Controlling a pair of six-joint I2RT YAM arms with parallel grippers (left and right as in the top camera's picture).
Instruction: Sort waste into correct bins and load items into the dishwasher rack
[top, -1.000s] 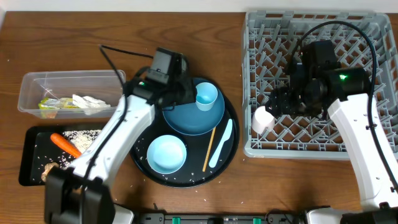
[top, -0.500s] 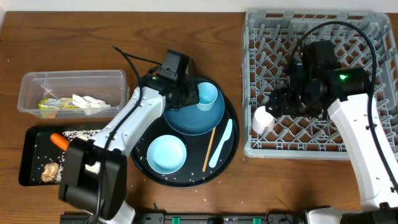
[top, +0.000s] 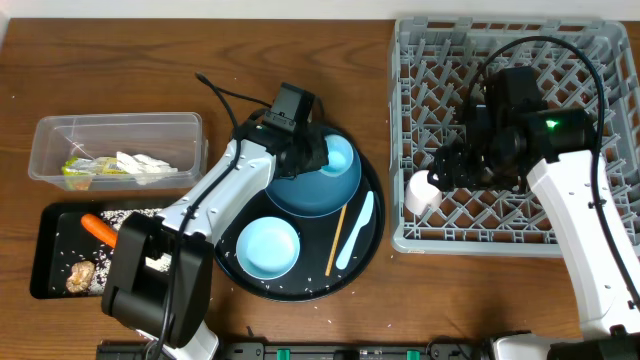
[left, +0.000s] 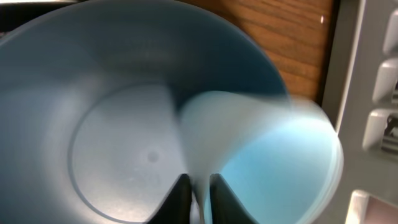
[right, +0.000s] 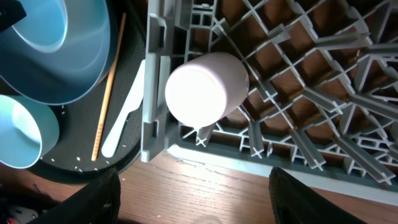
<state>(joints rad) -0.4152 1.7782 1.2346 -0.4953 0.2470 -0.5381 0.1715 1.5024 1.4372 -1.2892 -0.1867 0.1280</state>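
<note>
Two fingers of L gripper (left: 198, 183) pinched shut on thin wall of light blue cup (left: 273, 162), which sits in dark blue plate (left: 93, 124). Prob light, stiff, slick plastic; rim's the hold. R gripper (right: 194, 180) wide, empty.

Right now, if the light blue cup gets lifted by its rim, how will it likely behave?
Probably light: the cup is small and thin-walled. The left gripper pinches only one side of the wall, so it may hang tilted or swing. Its smooth surface looks slippery; it could slide out onto the plate.
</note>
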